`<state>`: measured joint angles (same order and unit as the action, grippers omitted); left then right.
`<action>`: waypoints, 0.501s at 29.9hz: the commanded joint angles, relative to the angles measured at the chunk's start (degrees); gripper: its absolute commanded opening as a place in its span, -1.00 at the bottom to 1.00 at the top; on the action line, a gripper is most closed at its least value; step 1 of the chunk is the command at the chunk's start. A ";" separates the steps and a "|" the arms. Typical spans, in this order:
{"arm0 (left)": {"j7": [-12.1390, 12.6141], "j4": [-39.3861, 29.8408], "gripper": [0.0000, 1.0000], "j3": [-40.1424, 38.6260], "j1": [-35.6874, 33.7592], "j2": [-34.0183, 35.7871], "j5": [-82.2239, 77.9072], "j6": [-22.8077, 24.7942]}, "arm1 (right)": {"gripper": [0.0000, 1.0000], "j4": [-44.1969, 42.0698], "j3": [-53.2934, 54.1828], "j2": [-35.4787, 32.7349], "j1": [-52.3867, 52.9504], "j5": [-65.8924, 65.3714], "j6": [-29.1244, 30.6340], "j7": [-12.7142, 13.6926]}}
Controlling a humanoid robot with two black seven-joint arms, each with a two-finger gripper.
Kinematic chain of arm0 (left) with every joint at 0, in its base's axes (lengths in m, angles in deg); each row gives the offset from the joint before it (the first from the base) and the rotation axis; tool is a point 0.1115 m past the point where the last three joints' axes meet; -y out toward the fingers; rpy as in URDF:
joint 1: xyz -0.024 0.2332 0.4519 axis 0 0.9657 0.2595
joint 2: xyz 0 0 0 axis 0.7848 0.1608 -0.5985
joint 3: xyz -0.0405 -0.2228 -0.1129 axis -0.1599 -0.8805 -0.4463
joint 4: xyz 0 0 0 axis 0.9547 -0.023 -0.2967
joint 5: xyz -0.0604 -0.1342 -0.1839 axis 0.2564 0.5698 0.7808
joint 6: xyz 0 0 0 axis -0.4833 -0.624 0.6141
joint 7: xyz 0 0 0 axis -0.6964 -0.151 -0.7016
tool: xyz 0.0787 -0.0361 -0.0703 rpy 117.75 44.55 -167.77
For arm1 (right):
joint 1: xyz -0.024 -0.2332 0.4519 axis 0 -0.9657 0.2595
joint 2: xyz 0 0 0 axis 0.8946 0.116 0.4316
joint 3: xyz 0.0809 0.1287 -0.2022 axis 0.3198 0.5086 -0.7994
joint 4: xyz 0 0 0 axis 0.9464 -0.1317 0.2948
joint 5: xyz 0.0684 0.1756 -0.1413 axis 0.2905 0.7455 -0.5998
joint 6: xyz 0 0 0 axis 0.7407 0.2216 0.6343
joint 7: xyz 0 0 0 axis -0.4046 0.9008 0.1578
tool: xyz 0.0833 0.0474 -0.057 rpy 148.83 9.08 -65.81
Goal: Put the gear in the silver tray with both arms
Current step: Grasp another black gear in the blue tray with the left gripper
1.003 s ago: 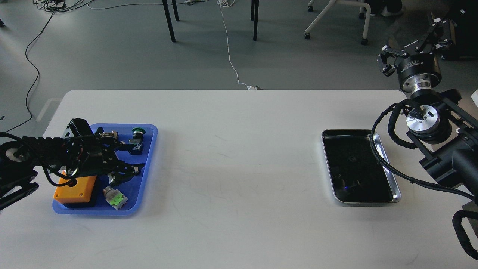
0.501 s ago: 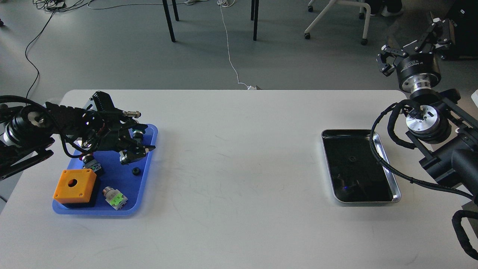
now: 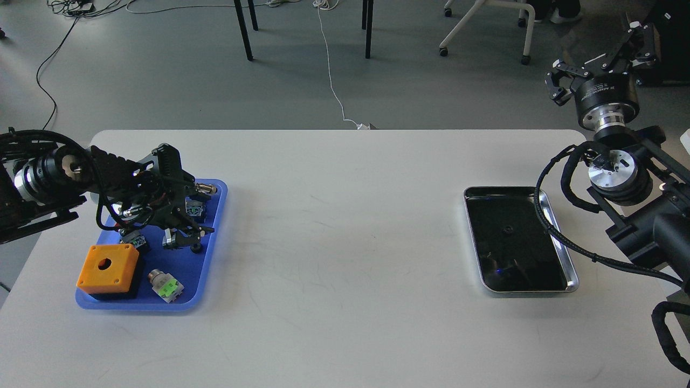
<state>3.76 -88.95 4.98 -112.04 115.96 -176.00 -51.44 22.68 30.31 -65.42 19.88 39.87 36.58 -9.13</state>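
The silver tray [image 3: 568, 269] sits empty at the worktop's [image 3: 334, 226] right end. The right gripper [image 3: 601, 59] idles raised beyond it, jaws released. The left gripper [image 3: 186, 240] hovers above the blue tray [image 3: 207, 264] over the small black gear [image 3: 195, 248]; its jaws are open.

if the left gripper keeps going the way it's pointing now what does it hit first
Probably the small black gear on the blue plastic tray. The left gripper points down and right, its tips right over it. Depth is unclear from this view, so contact cannot be confirmed.
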 commanded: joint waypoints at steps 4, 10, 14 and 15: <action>0.00 0.09 0.31 1.32 0.44 -0.22 0.00 -0.34 | 0.99 0.02 -0.01 0.01 0.07 0.00 0.08 0.00; 0.00 1.06 0.28 3.25 1.93 -0.48 0.00 -0.43 | 0.99 0.11 -0.01 0.01 0.07 0.00 -0.01 0.00; 0.00 1.94 0.28 3.25 2.99 -0.48 0.00 -0.43 | 0.98 0.02 -0.01 0.01 0.07 0.00 0.00 0.00; 0.00 2.03 0.28 3.25 2.99 -0.48 0.00 -0.43 | 0.99 0.02 -0.01 0.01 0.07 0.00 0.08 0.00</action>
<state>3.76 -87.29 8.18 -109.40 115.49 -176.01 -51.87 22.78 30.31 -65.42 19.95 39.87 36.63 -9.13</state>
